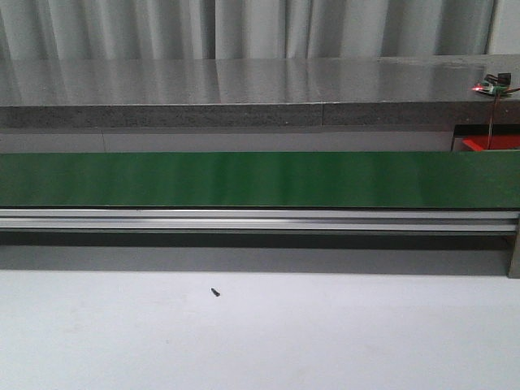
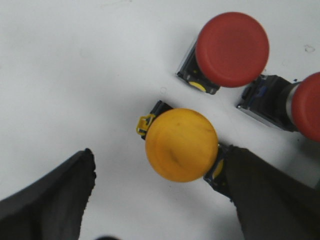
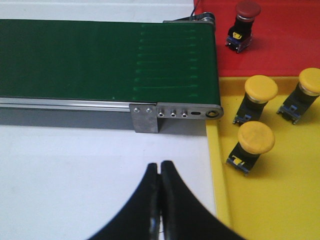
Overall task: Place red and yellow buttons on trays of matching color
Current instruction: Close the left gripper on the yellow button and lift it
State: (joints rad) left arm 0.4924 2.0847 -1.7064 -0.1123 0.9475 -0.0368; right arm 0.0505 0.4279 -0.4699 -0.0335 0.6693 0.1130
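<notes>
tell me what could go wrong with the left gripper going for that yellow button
1. One finger of the open left gripper already overlaps the yellow button base, so closing may push it rather than grip it.
2. Two red buttons lie nearby; a push could knock the yellow one into them.
3. The yellow tray already holds three buttons, so the drop may hit one.

Even, bright overhead light throughout — soft glare streaks the grey ledge [image 1: 244,81] at the top of the front view. In the left wrist view the gripper fingers [image 2: 45,200] blur at the bottom edge; buttons throw faint shadows. Right wrist view stays sharp, colours saturated.
</notes>
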